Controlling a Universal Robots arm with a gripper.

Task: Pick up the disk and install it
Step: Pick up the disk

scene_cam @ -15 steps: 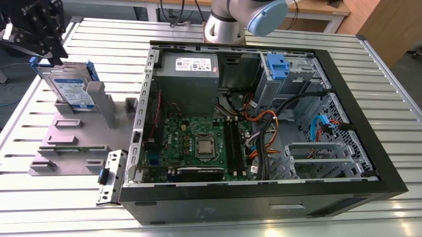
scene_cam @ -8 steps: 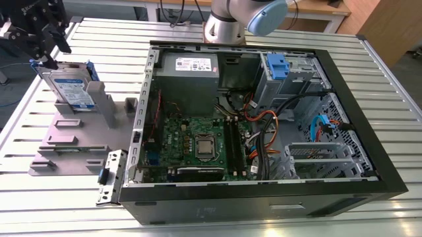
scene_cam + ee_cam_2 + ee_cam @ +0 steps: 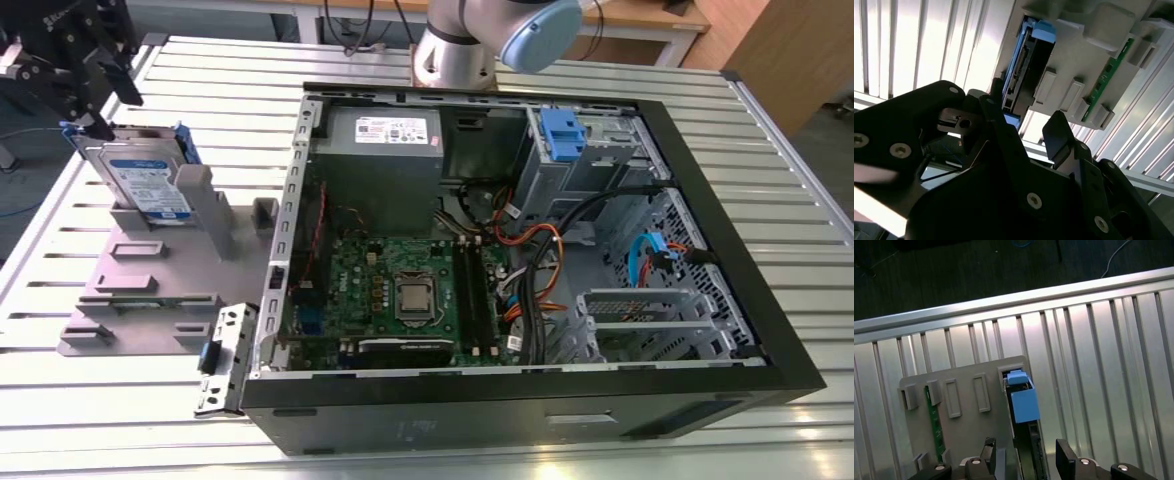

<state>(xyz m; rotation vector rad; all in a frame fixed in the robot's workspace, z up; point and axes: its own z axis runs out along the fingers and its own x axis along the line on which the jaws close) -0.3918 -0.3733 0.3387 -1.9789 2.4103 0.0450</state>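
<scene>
Counter (image 3: 801, 200) of metal slats carries an open computer case (image 3: 534, 410) and, just beside it on the exterior view's left, a grey holder (image 3: 134, 300). Disk (image 3: 140, 185) stands on end in a slot of that holder, long axis roughly upright, blue tab (image 3: 1024, 405) at its upper end. The arm (image 3: 461, 45) is rooted behind the case, and its black head hangs pointing down over the disk's top. The jaws are spread open, one to each flat side, and I'd say not yet pressing on it.
</scene>
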